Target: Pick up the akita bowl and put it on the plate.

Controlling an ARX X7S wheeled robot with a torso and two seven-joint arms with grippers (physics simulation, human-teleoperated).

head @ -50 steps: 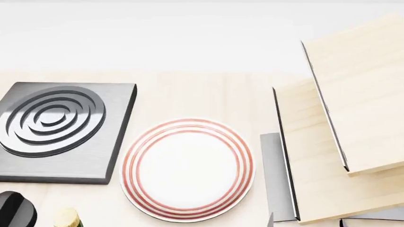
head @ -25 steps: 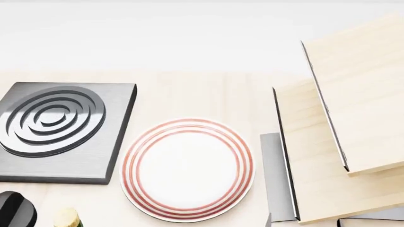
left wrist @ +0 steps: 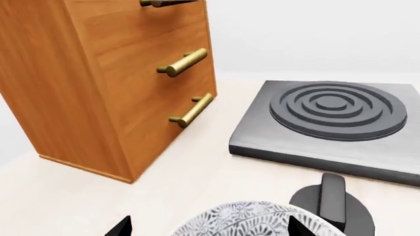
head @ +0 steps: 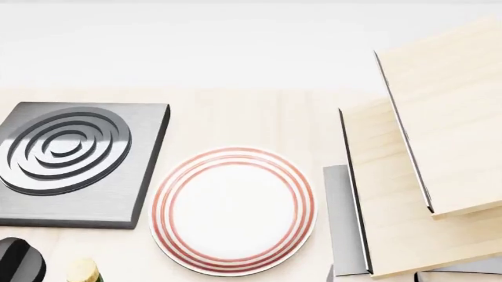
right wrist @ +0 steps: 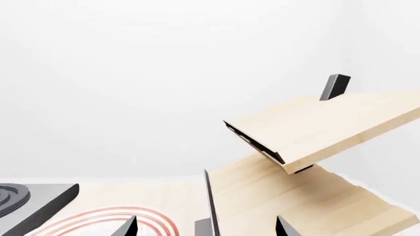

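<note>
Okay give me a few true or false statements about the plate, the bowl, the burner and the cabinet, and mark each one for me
1. The plate is empty. True.
2. The akita bowl sits on the stove burner. False: it rests on the table, apart from the burner.
3. The plate has red rings near its rim. True.
4. The wooden cabinet has black handles. False: they are brass-coloured.
5. In the head view the burner lies right of the plate. False: it lies left.

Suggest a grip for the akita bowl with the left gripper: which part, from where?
Probably the rim, from above. In the left wrist view the akita bowl sits upright on the table between the open left gripper tips, beside the stove knob. One finger inside the wall, one outside should pinch it; its round body likely would not fit between the jaws.
</note>
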